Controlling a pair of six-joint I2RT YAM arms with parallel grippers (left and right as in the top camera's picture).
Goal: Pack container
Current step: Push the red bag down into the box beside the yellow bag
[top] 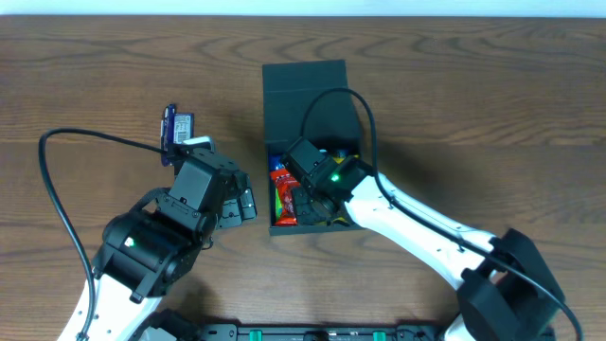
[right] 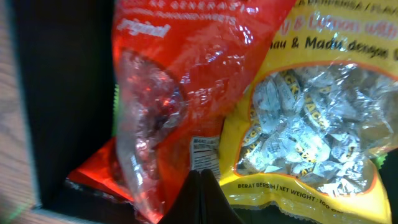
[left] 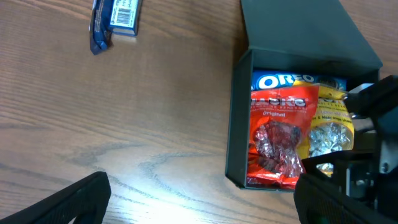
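Observation:
The dark teal container (top: 312, 109) stands at the middle of the table with its flap lid folded back; it also shows in the left wrist view (left: 237, 124) and the right wrist view (right: 68, 93). Inside lie a red packet (left: 277, 137), a yellow candy packet (left: 329, 124) and a blue Oreo packet (left: 286, 79). My right gripper (top: 305, 204) is down inside the container. Its fingers are shut together (right: 202, 186) over the seam between the red packet (right: 180, 81) and the yellow packet (right: 311, 137), with nothing between them. My left gripper (top: 239, 206) hangs wide open (left: 199, 205) just left of the container.
A blue snack packet (top: 176, 131) lies on the wooden table left of the container, beyond my left gripper, also seen in the left wrist view (left: 115, 18). A black cable (top: 57, 189) loops from the left arm. The right arm (top: 426, 232) crosses the front right.

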